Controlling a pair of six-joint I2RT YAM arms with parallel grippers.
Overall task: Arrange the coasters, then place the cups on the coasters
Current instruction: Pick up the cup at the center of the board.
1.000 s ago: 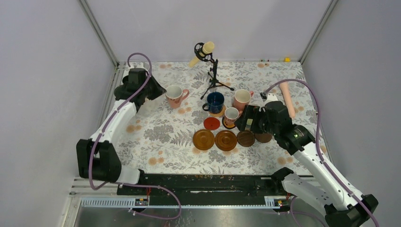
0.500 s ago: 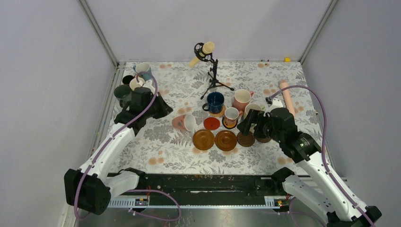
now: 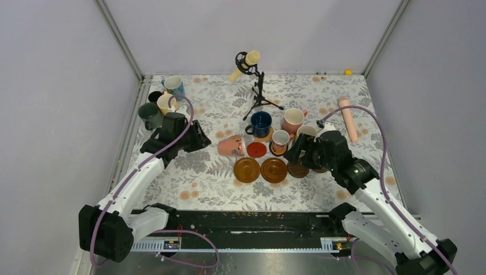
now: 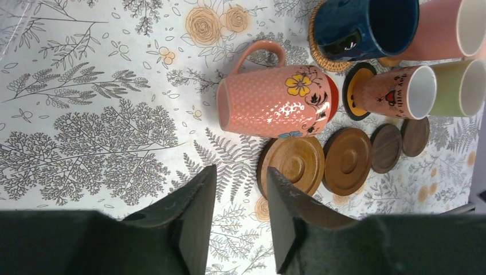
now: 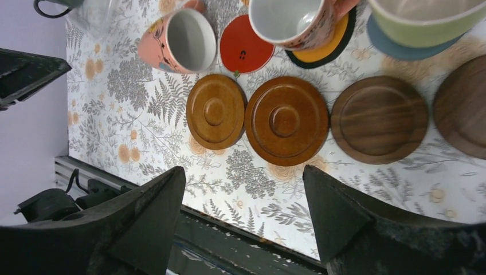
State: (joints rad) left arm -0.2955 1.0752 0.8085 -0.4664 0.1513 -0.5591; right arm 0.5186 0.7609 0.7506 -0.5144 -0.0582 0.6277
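The pale green mug is cut off at the frame edge and hides most of a grey-blue coaster. The far-left mugs sit partly behind the left arm. The pink floral mug lies on its side just left of the red coaster. The left end effector is partly open and empty, while the right end effector gapes wide, holding nothing. Fern-print worktop, plain lilac walls.
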